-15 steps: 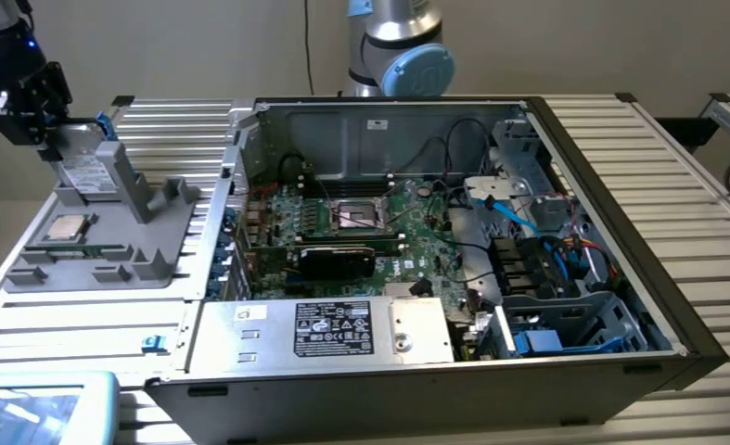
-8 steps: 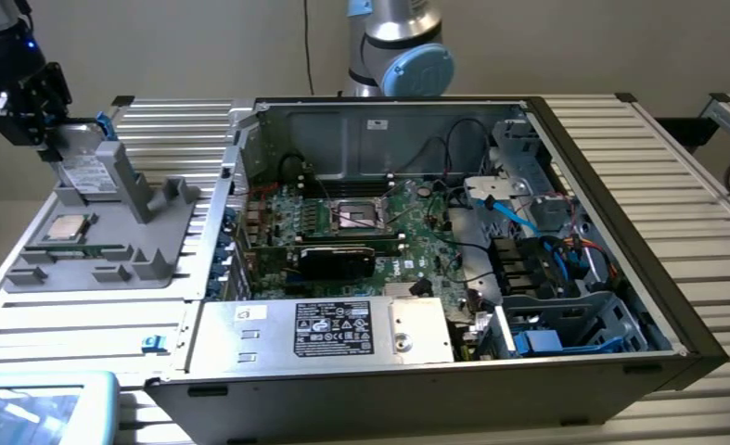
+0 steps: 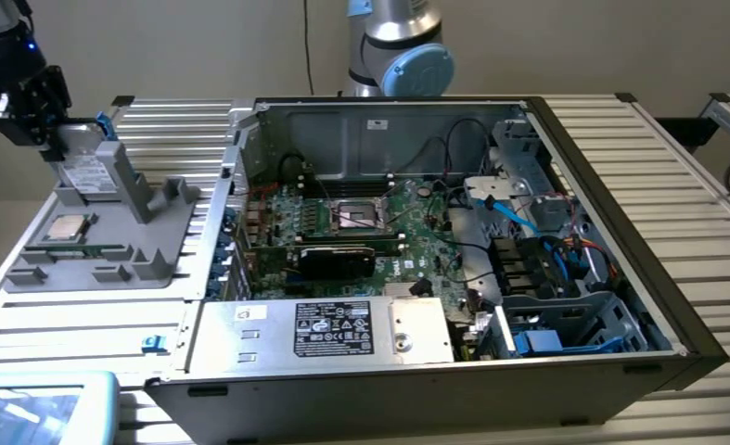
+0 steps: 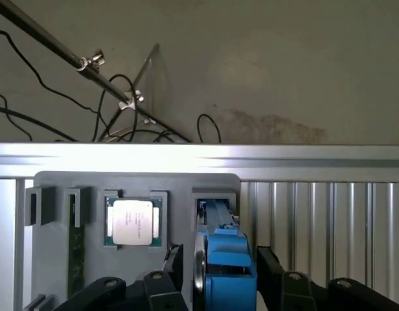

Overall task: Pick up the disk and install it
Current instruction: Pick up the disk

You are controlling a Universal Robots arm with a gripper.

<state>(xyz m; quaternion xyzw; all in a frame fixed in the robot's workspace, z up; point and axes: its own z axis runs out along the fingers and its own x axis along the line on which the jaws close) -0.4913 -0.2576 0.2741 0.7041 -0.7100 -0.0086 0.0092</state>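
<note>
The disk (image 3: 86,170), silver-grey with a white label and a blue carrier, stands upright in a slot of the grey holder (image 3: 154,243) at the exterior view's left. My gripper (image 3: 53,130) has come down over the disk's upper end. In the wrist view the disk's blue carrier edge (image 4: 228,272) sits between my two black fingers (image 4: 175,260). One finger is almost against it and a thin gap shows at the other. My gripper (image 4: 220,259) straddles the disk, still open.
A square CPU chip (image 3: 68,227) lies in the holder beside the disk, and a memory stick (image 4: 75,246) stands in another slot. The open computer case (image 3: 624,199) is at the exterior view's right, with a silver labelled box (image 3: 339,329) and a blue-trimmed drive bay (image 3: 563,324).
</note>
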